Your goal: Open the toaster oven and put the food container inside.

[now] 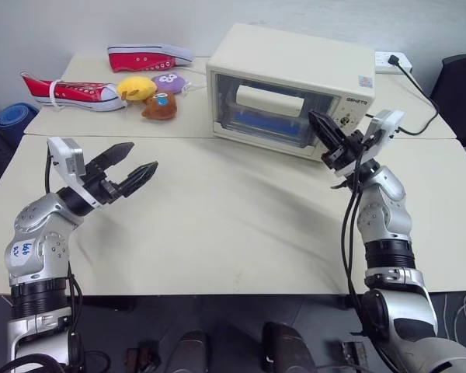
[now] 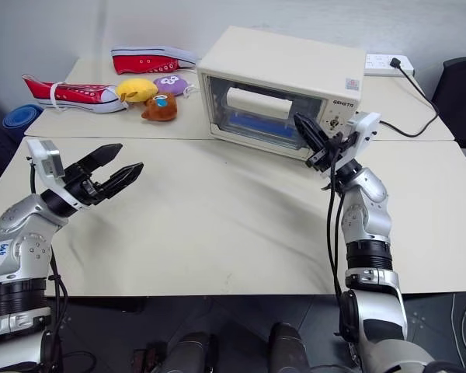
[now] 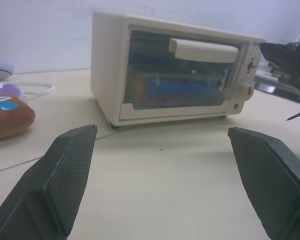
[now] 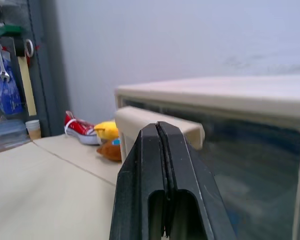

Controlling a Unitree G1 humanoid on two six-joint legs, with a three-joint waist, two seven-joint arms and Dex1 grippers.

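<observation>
The cream-white toaster oven (image 1: pixel 295 66) stands at the back of the table with its glass door shut and its wide handle (image 1: pixel 268 99) across the top of the door. Through the glass I see the food container (image 3: pixel 180 87) inside, with blue and a bit of orange showing. My right gripper (image 1: pixel 314 116) is shut on nothing, raised just in front of the oven's right front edge by the knobs (image 1: pixel 345 120). My left gripper (image 1: pixel 140 158) hangs open and empty over the table's left side, well clear of the oven and pointing toward it.
Two red sneakers (image 1: pixel 70 92) (image 1: pixel 149 57) and three plush toys, yellow (image 1: pixel 136 87), purple (image 1: pixel 169 81) and brown (image 1: pixel 159 106), lie behind and left of the oven. A white power strip (image 1: pixel 392 60) and a black cord (image 1: pixel 423 97) run at the back right. A black chair (image 1: pixel 462 89) stands at far right.
</observation>
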